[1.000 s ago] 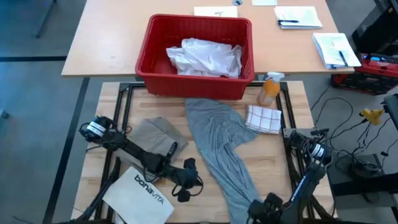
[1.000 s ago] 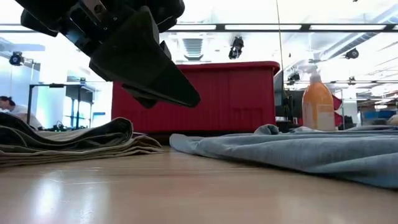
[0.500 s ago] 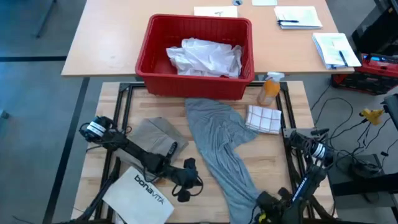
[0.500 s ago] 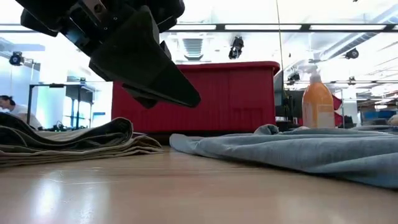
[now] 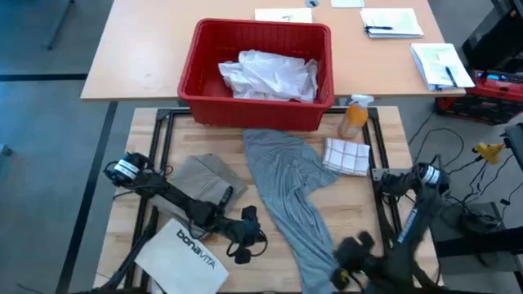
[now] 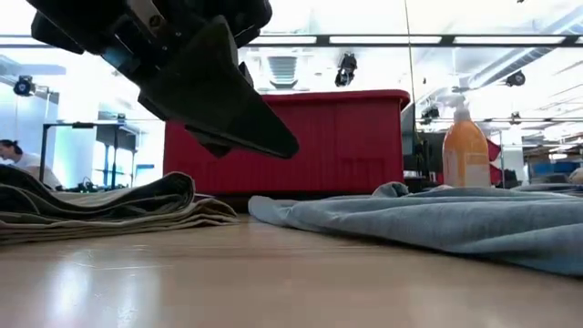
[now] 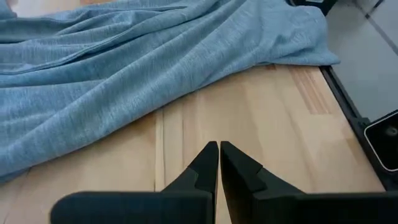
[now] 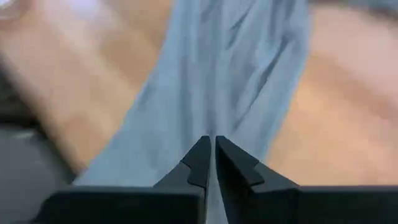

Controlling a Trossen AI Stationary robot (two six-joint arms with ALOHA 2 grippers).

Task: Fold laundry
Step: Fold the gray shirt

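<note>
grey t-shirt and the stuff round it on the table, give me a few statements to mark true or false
1. The long grey cotton T-shirt lies spread on the wooden table. True.
2. The red plastic basket is empty. False: crumpled white fabric lies in it.
3. The left gripper holds the T-shirt. False: its fingers are shut on nothing, over bare wood.
4. The folded khaki-tan garment sits left of the T-shirt in the high view. True.
5. The orange spray bottle lies on its side. False: it stands upright.

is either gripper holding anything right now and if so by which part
Nothing is held. The left gripper is shut, empty, above bare wood; the right gripper is shut, empty, over the long grey T-shirt.
</note>
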